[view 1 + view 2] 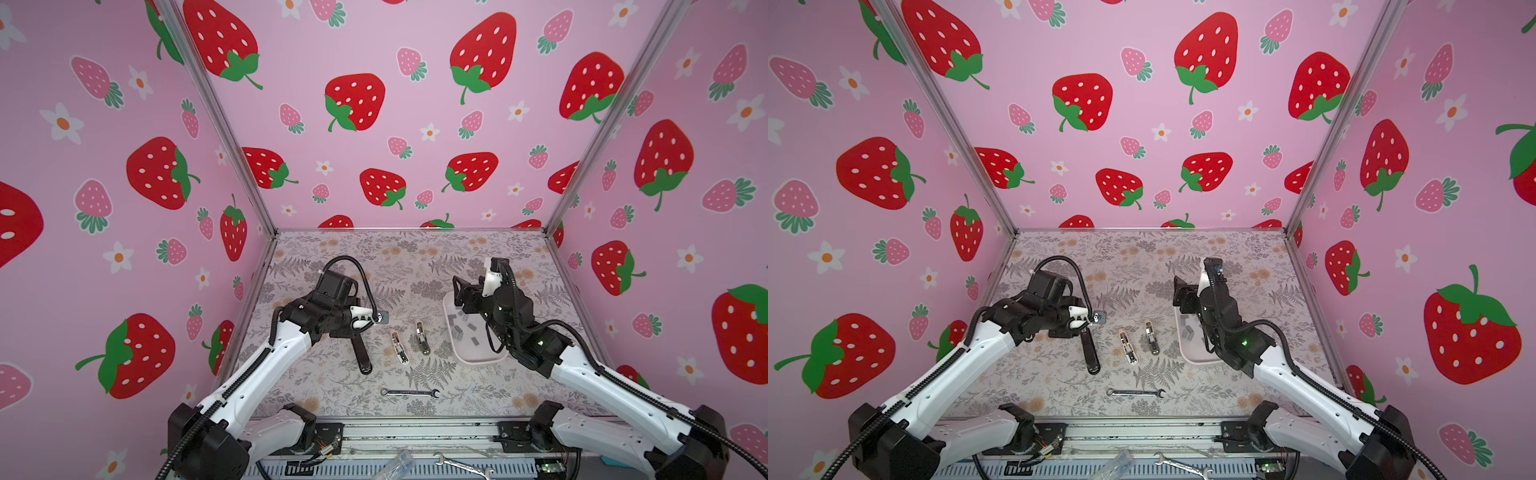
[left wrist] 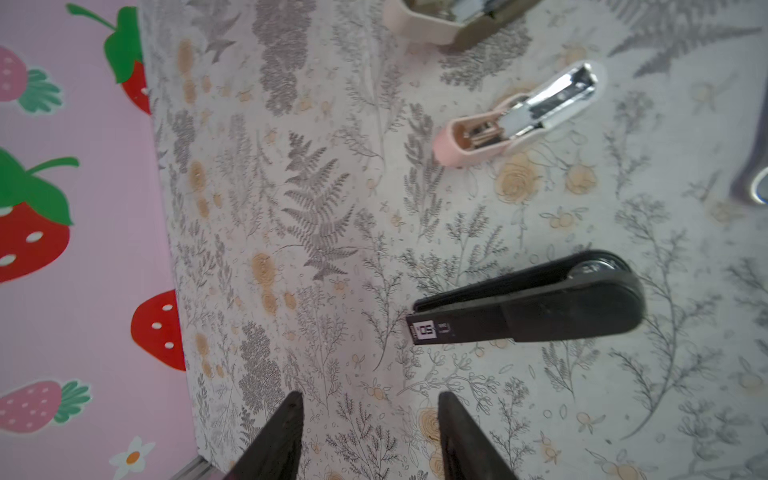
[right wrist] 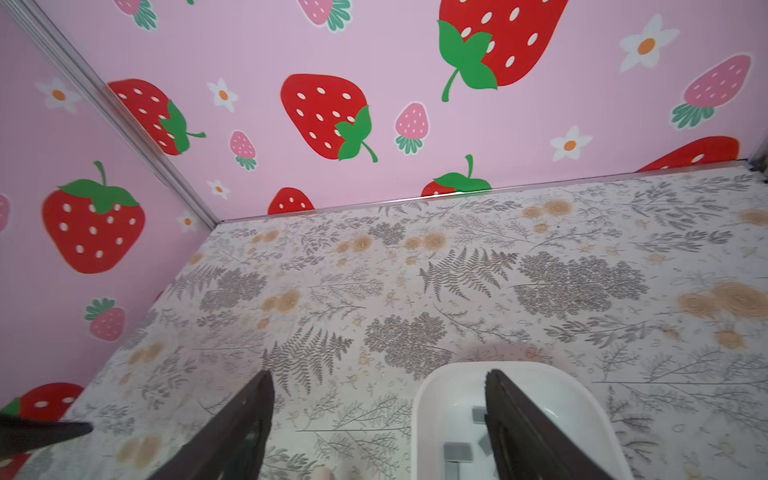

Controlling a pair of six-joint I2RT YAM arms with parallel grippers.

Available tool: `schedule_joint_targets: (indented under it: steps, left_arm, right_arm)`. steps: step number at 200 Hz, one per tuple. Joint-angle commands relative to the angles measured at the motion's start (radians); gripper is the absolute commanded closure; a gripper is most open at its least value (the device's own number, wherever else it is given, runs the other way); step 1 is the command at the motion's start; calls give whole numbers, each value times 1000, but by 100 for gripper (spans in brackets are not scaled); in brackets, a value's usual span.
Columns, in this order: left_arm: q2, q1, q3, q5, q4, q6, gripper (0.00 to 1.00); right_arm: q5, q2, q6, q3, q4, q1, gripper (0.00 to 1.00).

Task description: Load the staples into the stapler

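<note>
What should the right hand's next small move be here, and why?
Probably lower the right hand onto one of the staples in the white tray and close. Its jaws stand open and empty above the tray's far end, and the strips lie loose inside it.

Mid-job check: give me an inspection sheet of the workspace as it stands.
Surface: floral table cover, lying flat.
Job's things: staples loose in white tray; black stapler lying on the cover; pink mini stapler and dark mini stapler between it and the tray.
Clutter: wrench near front edge.
Grippers: left gripper open, empty; right gripper open, empty, one finger above the tray.
Cables: black conduit loops over each wrist.
Surroundings: strawberry walls.
</note>
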Motion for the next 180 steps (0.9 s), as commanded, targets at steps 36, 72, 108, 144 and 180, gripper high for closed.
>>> schedule_joint_targets:
  steps: [36, 72, 108, 144, 180]
  left_arm:
    - [-6, -129, -136, -88, -133, 245, 44]
    - [24, -154, -191, -124, -54, 291, 44]
    - [104, -201, -198, -174, -23, 305, 46]
    - [141, -226, -184, -190, 21, 301, 45]
    - [146, -237, -207, -185, 66, 327, 41]
  right_arm:
    - [29, -12, -157, -127, 93, -68, 15]
    - [12, 7, -156, -134, 109, -69, 12]
    - [7, 57, -154, -103, 84, -69, 14]
    - [21, 59, -160, -100, 78, -69, 13]
    - [21, 52, -163, -100, 73, -70, 13]
